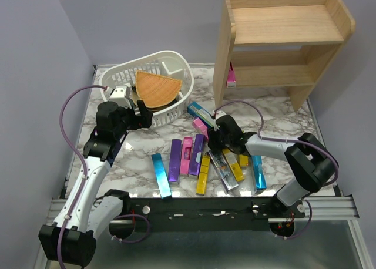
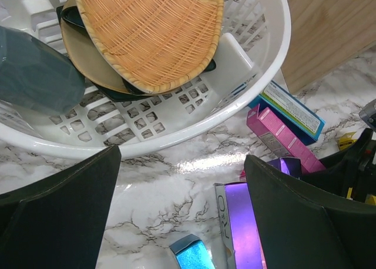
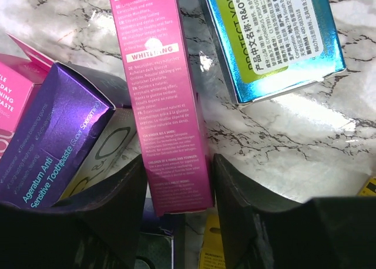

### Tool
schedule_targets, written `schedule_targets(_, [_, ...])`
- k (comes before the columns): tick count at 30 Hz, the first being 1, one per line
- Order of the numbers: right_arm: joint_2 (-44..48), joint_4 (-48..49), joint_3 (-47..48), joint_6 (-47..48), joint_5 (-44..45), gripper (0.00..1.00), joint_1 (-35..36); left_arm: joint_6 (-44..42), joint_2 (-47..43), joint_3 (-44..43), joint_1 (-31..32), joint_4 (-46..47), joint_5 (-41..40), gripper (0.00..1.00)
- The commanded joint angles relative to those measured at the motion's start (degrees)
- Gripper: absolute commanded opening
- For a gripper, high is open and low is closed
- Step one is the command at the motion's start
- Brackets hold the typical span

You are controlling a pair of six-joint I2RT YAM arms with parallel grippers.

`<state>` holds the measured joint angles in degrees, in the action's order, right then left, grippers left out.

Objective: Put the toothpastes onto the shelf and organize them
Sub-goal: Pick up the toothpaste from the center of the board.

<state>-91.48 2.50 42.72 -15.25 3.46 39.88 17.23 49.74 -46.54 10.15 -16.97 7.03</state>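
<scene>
Several toothpastes lie loose on the marble table between the arms, among them a blue one (image 1: 160,175), a purple one (image 1: 175,160) and a yellow one (image 1: 203,175). One pink carton (image 1: 231,75) sits on the lower tier of the wooden shelf (image 1: 282,40) at the back right. My right gripper (image 1: 210,135) has its fingers against both sides of a pink toothpaste (image 3: 170,104), which lies on the table beside a blue-green carton (image 3: 276,40) and a purple carton (image 3: 59,140). My left gripper (image 2: 182,157) is open and empty above the table by the basket, with a purple carton (image 2: 244,228) at its right finger.
A white slotted basket (image 1: 117,78) stands at the back left and holds an orange woven wedge (image 1: 157,88) and dark dishes. Its rim (image 2: 276,40) is just ahead of my left gripper. A blue carton end (image 2: 191,254) lies below the left jaws.
</scene>
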Motion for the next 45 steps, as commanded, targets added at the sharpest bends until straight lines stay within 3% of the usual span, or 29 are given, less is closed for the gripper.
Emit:
schedule_targets(1, [0.2,-1.3,0.0,2.1,6.7,0.52,2.2,1.7,-0.3,-0.9,0.2,-0.4,4.7,0.99])
schedule_targets(4, [4.0,-0.1,-1.4,2.0,6.8,0.44,2.7,5.2,-0.4,0.0,0.2,1.4,8.0,0.99])
schedule_targets(12, [14.3,2.0,-5.4,0.7,5.9,0.39,2.8,17.7,2.1,1.4,4.2,8.6,14.2,0.99])
schedule_targets(16, [19.6,3.9,-7.5,-0.1,4.3,0.39,2.9,22.1,6.1,1.5,14.4,14.1,8.1,0.99])
schedule_targets(22, [28.2,9.3,-12.3,-1.2,1.6,0.39,2.9,32.8,13.3,3.7,20.6,26.1,-0.7,0.99])
schedule_targets(27, [32.2,12.5,-15.7,-2.3,-0.1,0.39,3.0,34.4,19.3,2.6,26.8,33.3,-6.0,0.99])
schedule_targets(40, [35.0,16.4,-18.4,-4.8,-2.8,0.4,3.0,41.3,31.8,0.0,31.6,41.9,-13.4,0.99])
schedule_targets(45, [34.9,17.1,-18.8,-5.8,-3.2,0.4,3.0,44.3,34.4,0.8,32.0,46.3,-12.5,0.93])
